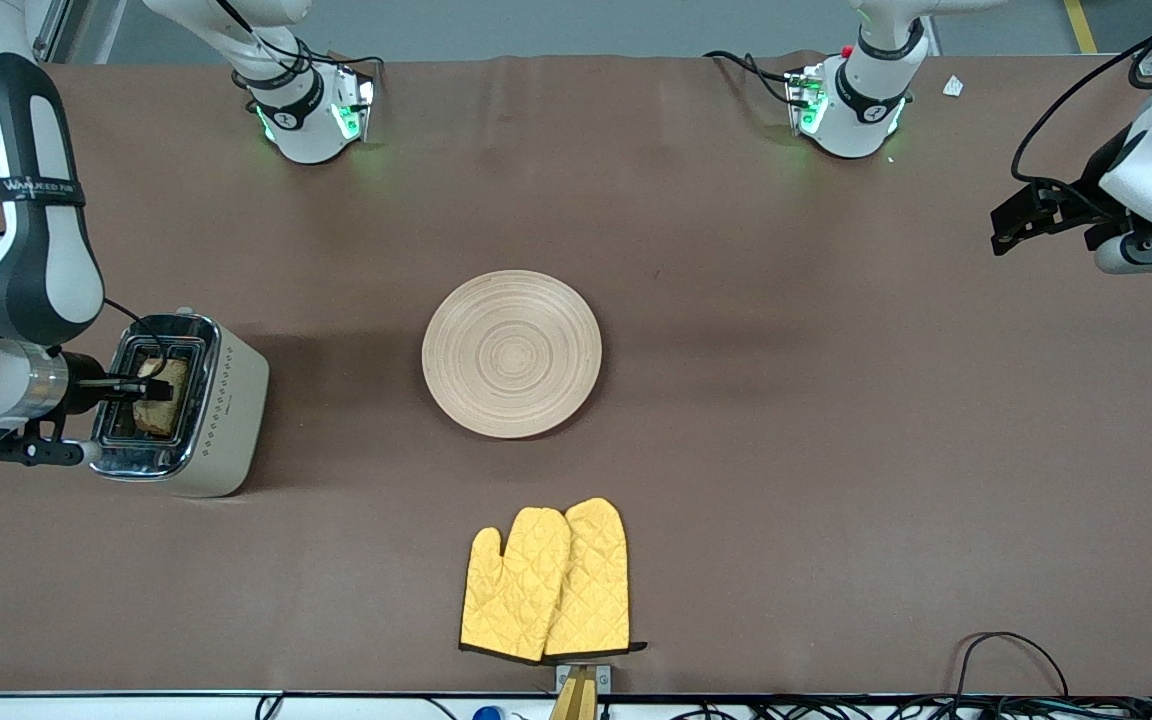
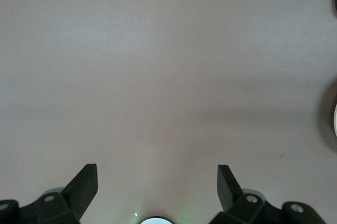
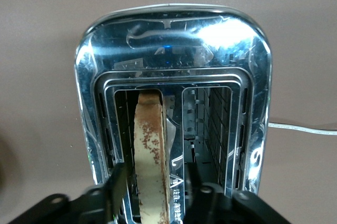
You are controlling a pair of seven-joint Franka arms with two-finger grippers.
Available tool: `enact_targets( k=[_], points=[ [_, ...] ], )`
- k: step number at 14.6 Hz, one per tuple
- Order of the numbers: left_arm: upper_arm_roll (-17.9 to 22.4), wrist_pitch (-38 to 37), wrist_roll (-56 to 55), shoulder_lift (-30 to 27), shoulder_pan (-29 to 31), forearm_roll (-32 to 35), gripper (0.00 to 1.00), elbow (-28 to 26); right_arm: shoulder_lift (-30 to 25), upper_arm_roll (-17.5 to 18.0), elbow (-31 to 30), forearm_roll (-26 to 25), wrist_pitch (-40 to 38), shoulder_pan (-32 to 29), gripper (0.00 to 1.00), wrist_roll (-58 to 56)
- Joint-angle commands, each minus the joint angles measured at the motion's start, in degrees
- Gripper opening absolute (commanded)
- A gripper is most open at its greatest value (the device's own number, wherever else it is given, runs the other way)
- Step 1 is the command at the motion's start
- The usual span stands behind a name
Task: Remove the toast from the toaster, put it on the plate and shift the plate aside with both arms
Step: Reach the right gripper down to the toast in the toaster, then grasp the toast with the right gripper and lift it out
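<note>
**Toast in toaster, right gripper astride it**

- Toast [image 3: 150, 150]: upright in one slot of the chrome toaster [image 1: 198, 400], at the right arm's end of the table [image 1: 736, 400].
- Right gripper [image 3: 152, 190]: over the toaster, a finger on each face of the slice; whether it already clamps cannot be told.
- Left gripper [image 2: 157, 184]: released, jaws wide, waiting above bare table.
- Plate [image 1: 511, 353]: mid-table.
- Yellow oven mitts [image 1: 548, 582]: nearer the front camera than the plate.
</note>
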Motion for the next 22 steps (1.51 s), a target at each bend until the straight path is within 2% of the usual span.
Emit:
enact_targets(
  k=[1,3,4,8,10,12,14,17,19,21,22],
  points=[
    [0.1,-1.2,0.8,0.5,0.1,0.1,1.0,1.4,-1.4,1.0,-0.8,0.4,-0.5,-1.3,0.14,-1.2],
    [0.1,-1.2,0.8,0.5,0.1,0.1,1.0,1.4,-1.7,1.1,-0.2,0.3,-0.7,-1.1,0.05,-1.3],
    [0.1,-1.2,0.8,0.5,0.1,0.1,1.0,1.4,-2.3,1.1,0.1,0.3,-1.4,-0.9,0.04,-1.4],
    [0.1,-1.2,0.8,0.5,0.2,0.1,1.0,1.4,-6.5,1.6,6.4,0.3,-9.2,3.6,0.04,-1.8],
    [0.1,-1.2,0.8,0.5,0.5,0.1,1.0,1.4,-7.1,1.7,8.9,0.5,-13.1,7.6,0.04,-1.2],
    [0.1,-1.2,0.9,0.5,0.5,0.2,1.0,1.4,-6.9,1.7,9.6,1.1,-13.6,11.2,0.04,-0.9],
    [0.1,-1.2,0.9,0.5,0.5,0.1,1.0,1.4,-6.4,1.6,9.3,7.3,-13.3,13.7,0.04,0.6],
    [0.1,-1.2,0.8,0.5,0.6,0.1,1.0,1.4,-4.2,1.6,6.8,22.8,-13.0,14.4,0.04,3.0],
    [0.1,-1.1,0.8,0.6,0.6,0.2,1.0,1.4,-0.3,1.6,4.9,31.9,-12.0,15.3,0.04,3.0],
    [0.1,-1.0,0.8,0.6,0.6,0.3,1.0,1.2,2.2,1.6,1.1,40.0,-7.5,18.0,0.04,3.0],
    [0.1,-1.0,0.8,0.6,0.6,0.3,1.0,1.2,2.8,1.6,-1.9,43.6,-2.7,20.0,0.05,3.0]
  ],
)
